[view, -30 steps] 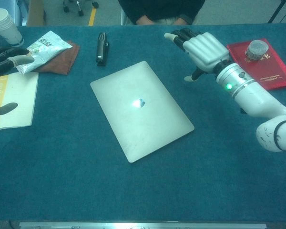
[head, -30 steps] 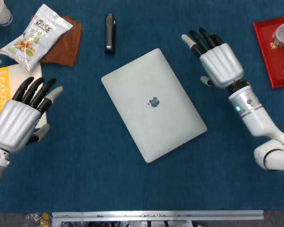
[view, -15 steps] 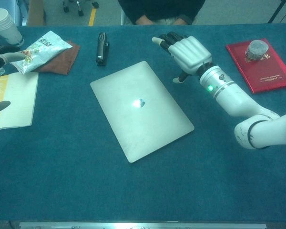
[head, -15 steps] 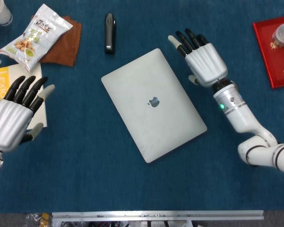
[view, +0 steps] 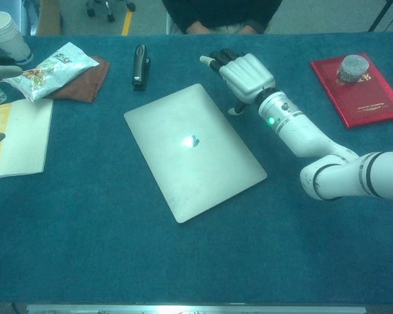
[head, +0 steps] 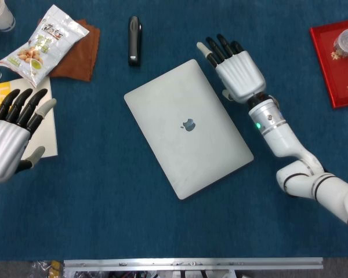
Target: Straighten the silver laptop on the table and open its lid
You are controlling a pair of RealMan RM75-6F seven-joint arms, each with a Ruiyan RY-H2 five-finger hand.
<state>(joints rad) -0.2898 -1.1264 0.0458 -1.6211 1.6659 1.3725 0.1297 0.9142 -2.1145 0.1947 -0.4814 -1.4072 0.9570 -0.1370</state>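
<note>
Right hand (head: 238, 74) flat, back upward, dark fingers (head: 216, 48) stretched forward and slightly apart, thumb tucked to the side, holding nothing. White forearm trailing back toward the right edge, green light lit at the wrist, elbow bent low. Left hand (head: 10, 133) at the far left edge in the head view, back upward, fingers extended and spread, thumb out sideways, also empty. In the chest view, barely fingertips of it visible.
</note>
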